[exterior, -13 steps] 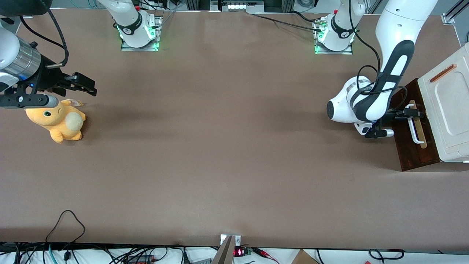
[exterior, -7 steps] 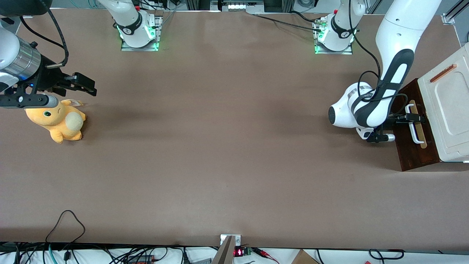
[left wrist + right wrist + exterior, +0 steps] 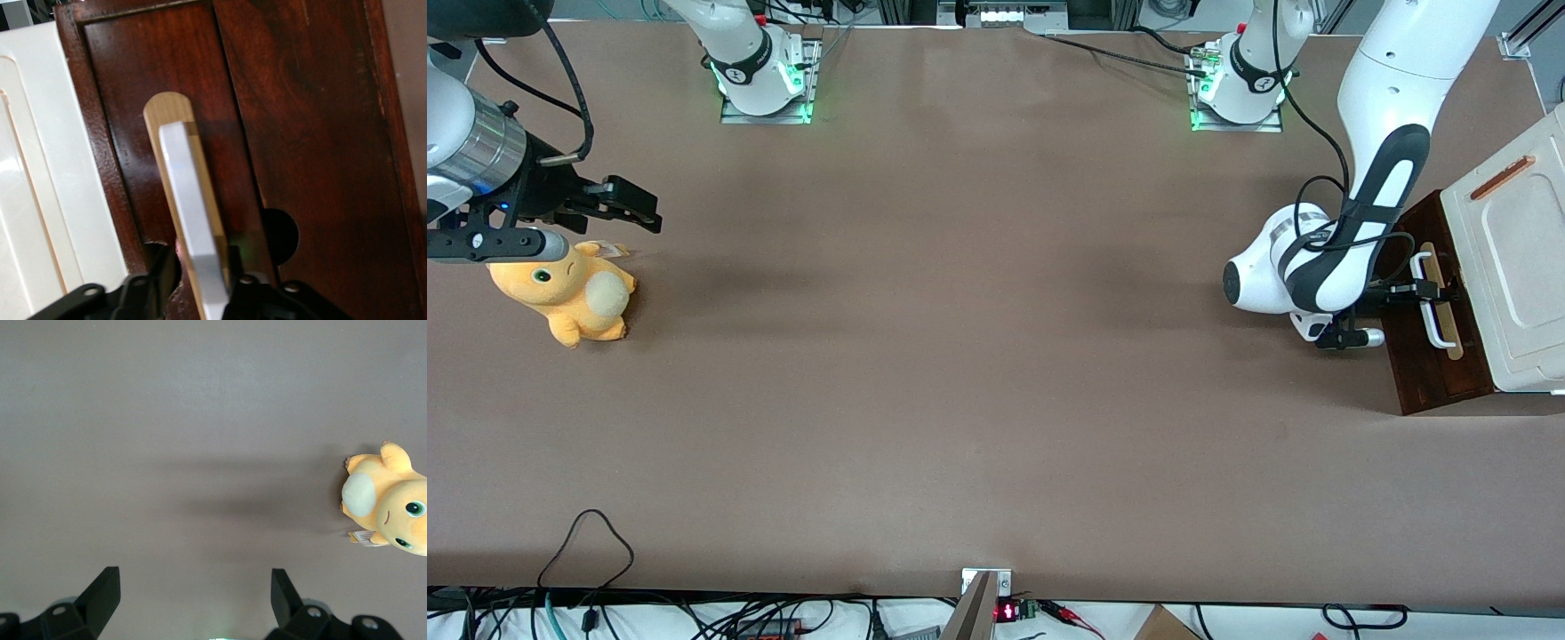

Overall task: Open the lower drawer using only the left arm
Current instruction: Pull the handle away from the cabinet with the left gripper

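The lower drawer (image 3: 1423, 373) has a dark reddish-brown front (image 3: 300, 133) with a white bar handle (image 3: 1438, 311) on a tan strip. It lies at the working arm's end of the table. The left arm (image 3: 1383, 169) reaches down to it. Its black gripper (image 3: 1427, 289) sits on the part of the handle farther from the front camera. In the left wrist view the gripper (image 3: 200, 267) is open around the handle (image 3: 190, 200), one black finger (image 3: 163, 270) on each side of the bar. The drawer's inside does not show.
A cream-white panel (image 3: 1516, 258) with a thin orange-brown strip lies beside the drawer front, over the cabinet body. An orange plush toy (image 3: 569, 289) sits toward the parked arm's end of the table. Cables hang over the table edge nearest the front camera.
The gripper has slid along the handle toward the front camera and settled around the bar, with the arm's wrist shifting a little. The drawer front has not moved.
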{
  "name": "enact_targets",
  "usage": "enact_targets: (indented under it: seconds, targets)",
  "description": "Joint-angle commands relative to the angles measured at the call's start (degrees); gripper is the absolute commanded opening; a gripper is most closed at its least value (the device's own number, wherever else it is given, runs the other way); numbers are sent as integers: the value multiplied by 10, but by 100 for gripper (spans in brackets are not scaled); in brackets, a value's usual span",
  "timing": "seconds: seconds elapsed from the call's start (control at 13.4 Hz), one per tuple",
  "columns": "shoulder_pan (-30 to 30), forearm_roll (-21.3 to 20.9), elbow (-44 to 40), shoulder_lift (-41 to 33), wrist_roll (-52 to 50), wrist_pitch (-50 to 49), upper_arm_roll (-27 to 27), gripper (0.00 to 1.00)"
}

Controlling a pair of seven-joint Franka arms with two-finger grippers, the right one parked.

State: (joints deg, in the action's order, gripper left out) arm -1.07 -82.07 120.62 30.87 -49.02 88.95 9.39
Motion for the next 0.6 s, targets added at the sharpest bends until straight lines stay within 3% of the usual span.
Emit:
enact_targets:
  seconds: [0.0,0.22,0.52]
  targets:
    - [3,-11,-10,9,-3,-2,-4,29]
    - [2,-11,-9,9,-3,-1,-4,28]
    - [5,-7,-10,9,-4,-1,-3,0]
